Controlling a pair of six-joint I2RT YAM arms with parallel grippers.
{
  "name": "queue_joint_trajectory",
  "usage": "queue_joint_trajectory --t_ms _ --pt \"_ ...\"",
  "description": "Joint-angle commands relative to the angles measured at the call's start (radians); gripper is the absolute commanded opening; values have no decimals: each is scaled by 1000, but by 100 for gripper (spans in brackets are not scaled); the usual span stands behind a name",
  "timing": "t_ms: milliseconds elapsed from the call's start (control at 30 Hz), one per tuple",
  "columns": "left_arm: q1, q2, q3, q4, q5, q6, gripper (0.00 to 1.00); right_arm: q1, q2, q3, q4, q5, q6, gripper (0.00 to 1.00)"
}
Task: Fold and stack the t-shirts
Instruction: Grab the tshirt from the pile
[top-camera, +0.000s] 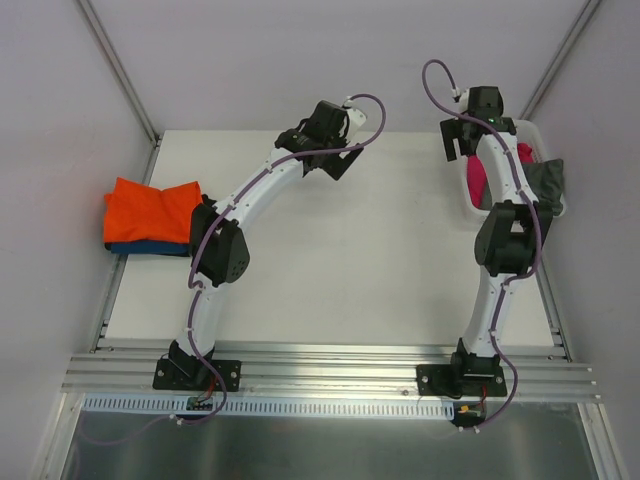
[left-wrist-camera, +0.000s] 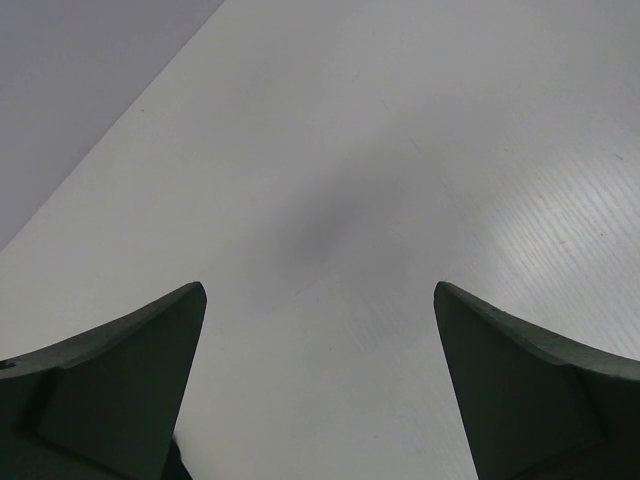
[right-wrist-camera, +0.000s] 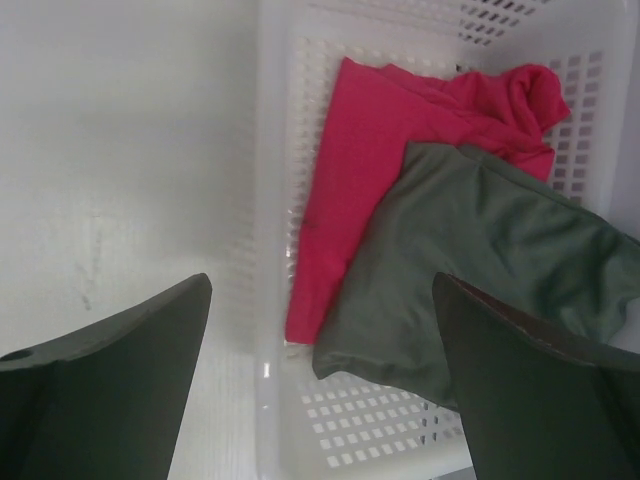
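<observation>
A folded bright orange t-shirt (top-camera: 150, 208) lies on a folded blue t-shirt (top-camera: 150, 247) at the table's left edge. A magenta pink t-shirt (right-wrist-camera: 380, 150) and a dark grey t-shirt (right-wrist-camera: 480, 260) lie crumpled in the white mesh basket (right-wrist-camera: 272, 200) at the far right; they also show in the top view, pink (top-camera: 477, 178) and grey (top-camera: 547, 185). My right gripper (right-wrist-camera: 320, 370) is open and empty above the basket's left rim. My left gripper (left-wrist-camera: 320, 380) is open and empty above bare table at the far middle.
The white table top (top-camera: 380, 270) spans the middle. Grey walls enclose the back and both sides. An aluminium rail (top-camera: 330, 370) carries both arm bases at the near edge.
</observation>
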Motion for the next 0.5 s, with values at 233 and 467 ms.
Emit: queue_joint_trajectory --t_ms 233,467 --pt "12 -25 -25 11 -20 6 99 -204 124 65 -23 -47 63 94" --pt "7 -26 -29 7 -22 8 99 -276 173 35 -27 -79 80 87"
